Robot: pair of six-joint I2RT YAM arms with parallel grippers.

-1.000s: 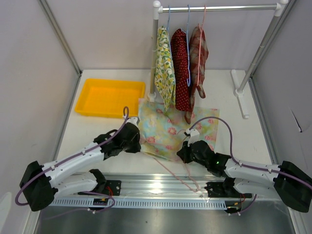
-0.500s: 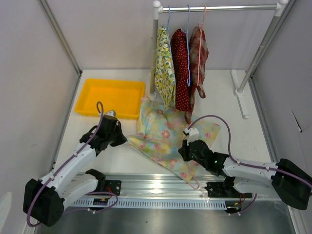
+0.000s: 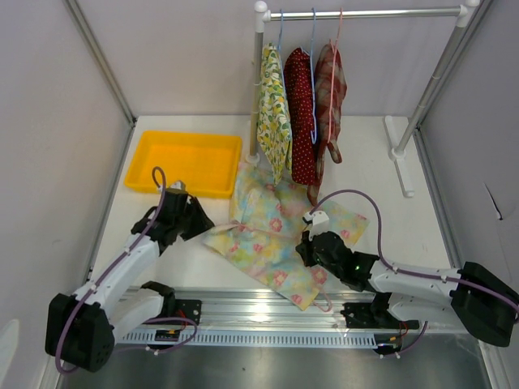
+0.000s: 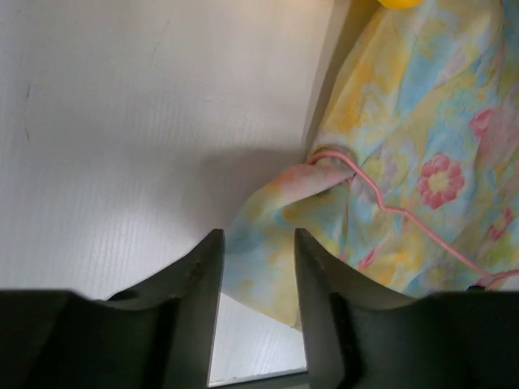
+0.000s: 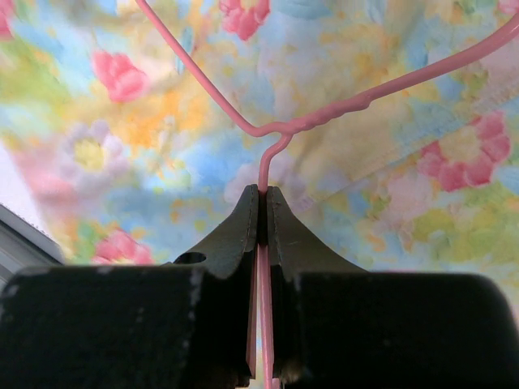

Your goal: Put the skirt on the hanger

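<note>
The floral skirt (image 3: 272, 231) lies spread on the white table, its left corner pulled out to a point. A pink wire hanger (image 5: 316, 121) rests on the cloth, and one end of it sits tucked in that corner (image 4: 332, 158). My right gripper (image 3: 308, 245) is at the skirt's near right edge, shut on the hanger's neck (image 5: 261, 190) just below the twist. My left gripper (image 3: 197, 220) stands open beside the skirt's left corner. The skirt's edge (image 4: 268, 267) lies under the gap between the open fingers (image 4: 258, 239), not pinched.
A yellow tray (image 3: 182, 162) sits at the back left. Behind the skirt stands a clothes rack (image 3: 365, 14) with three garments on hangers (image 3: 302, 113), and its foot (image 3: 401, 158) is at the back right. A metal rail (image 3: 259, 312) runs along the near edge.
My left gripper drew the skirt's left corner out to the left, then opened and let it go. The skirt now lies wider. The right gripper kept its grip and barely moved.
</note>
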